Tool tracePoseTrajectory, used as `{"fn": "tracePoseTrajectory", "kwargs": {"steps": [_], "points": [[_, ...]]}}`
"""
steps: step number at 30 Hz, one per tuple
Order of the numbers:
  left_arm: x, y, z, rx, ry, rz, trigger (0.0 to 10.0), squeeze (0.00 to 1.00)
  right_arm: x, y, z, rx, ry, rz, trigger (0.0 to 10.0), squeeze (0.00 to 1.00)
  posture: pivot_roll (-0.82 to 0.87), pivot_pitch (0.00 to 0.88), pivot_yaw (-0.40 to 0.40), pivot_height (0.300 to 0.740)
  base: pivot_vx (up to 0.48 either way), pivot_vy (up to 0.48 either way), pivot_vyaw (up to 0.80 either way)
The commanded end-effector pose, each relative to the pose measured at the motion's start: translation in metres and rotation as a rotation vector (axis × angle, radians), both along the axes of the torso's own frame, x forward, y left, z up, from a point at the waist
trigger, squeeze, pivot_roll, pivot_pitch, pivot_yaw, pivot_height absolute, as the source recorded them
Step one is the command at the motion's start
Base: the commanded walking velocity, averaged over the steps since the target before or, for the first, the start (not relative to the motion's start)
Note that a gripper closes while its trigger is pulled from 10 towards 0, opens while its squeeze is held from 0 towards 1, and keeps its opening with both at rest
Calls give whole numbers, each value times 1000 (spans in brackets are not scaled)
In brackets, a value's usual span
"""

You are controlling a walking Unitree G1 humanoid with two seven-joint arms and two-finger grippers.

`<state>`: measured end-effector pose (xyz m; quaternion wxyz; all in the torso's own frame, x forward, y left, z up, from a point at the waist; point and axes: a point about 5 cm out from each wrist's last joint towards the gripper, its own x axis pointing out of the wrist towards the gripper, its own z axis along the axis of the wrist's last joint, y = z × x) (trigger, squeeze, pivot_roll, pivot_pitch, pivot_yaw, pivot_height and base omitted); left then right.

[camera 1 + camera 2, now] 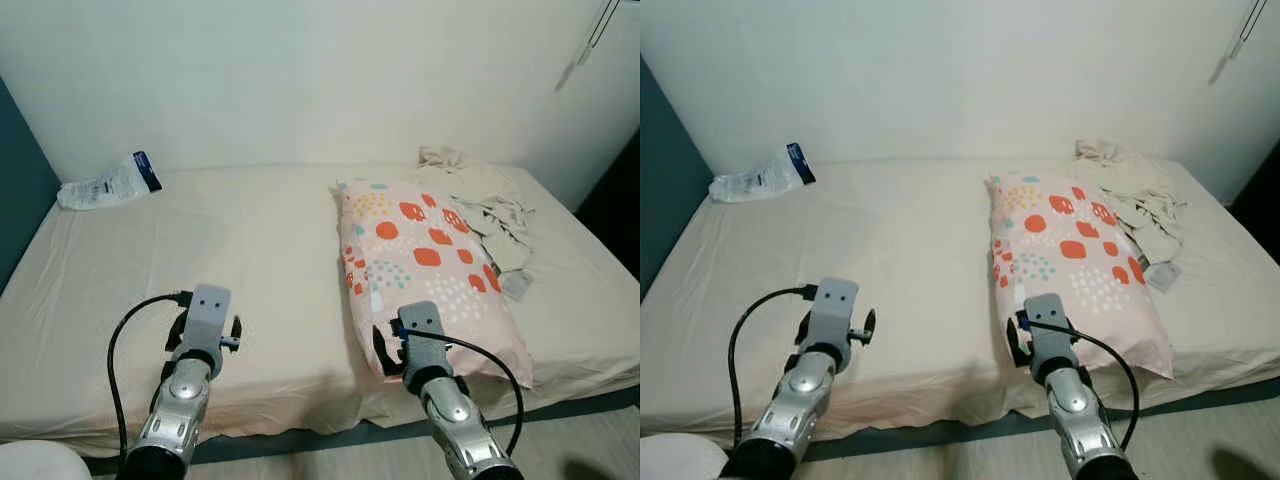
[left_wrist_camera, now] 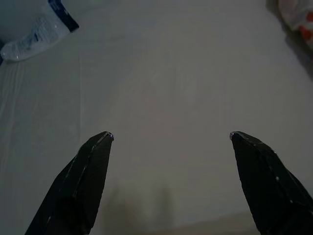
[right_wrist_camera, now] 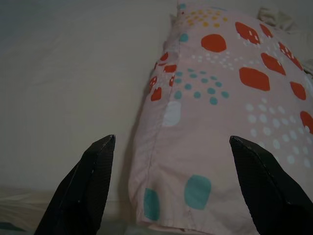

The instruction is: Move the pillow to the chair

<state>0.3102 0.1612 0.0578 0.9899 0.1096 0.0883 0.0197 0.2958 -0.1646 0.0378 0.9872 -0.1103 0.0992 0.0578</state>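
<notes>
A pink pillow (image 1: 425,265) with red, teal and white spots lies on the right half of the bed (image 1: 200,250), its near end by the front edge. My right gripper (image 3: 171,139) is open just short of that near end, the pillow's (image 3: 220,112) corner lying between its spread fingers (image 3: 85,181). My right wrist (image 1: 425,345) sits at the bed's front edge. My left gripper (image 2: 170,136) is open over bare sheet, well left of the pillow, with the left wrist (image 1: 200,325) near the front edge.
A crumpled beige cloth (image 1: 490,200) lies right of the pillow towards the wall. A white and blue plastic packet (image 1: 108,184) rests at the bed's far left corner. A pale wall backs the bed; a dark panel (image 1: 15,190) flanks its left side.
</notes>
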Motion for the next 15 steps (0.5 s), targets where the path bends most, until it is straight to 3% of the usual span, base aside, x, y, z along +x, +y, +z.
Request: {"fn": "tracePoseTrajectory", "kwargs": {"steps": [1,10,15], "points": [[-2,-1,-5,7,16,4,10000,0,-1,0,-4,-12,15,8,10000,0,-34,72,-32,740,0,0,0],[-1,-2,-3,3,5,-3,10000,0,-4,-1,-15,-10,96,-38,10000,0,-28,80,-34,740,0,0,0],[-1,-1,-2,-11,4,-10,10000,0,-2,-8,-14,70,96,-98,10000,0,-31,81,-28,740,0,0,0]]}}
